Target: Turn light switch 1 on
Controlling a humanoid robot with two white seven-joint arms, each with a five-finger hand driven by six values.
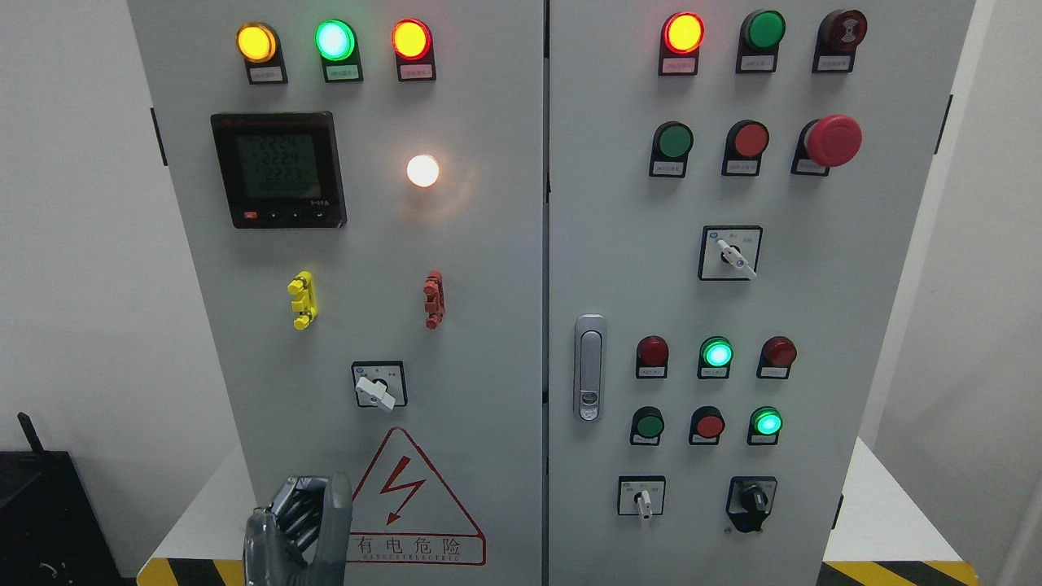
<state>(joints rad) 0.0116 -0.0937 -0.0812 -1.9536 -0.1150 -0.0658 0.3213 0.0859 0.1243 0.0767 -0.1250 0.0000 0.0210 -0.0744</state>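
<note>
While your left robot hand [297, 529] hangs low by the cabinet [488, 325], fingers loosely curled and holding nothing, switch 1 [378, 389] remains untouched; the reach is left.

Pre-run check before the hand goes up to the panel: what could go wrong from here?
1. The left hand sits low by the warning triangle, under the white rotary switch; a straight rise could knock its handle.
2. The yellow toggle and red toggle look alike, and I see no labels, so a mix-up seems possible.
</note>
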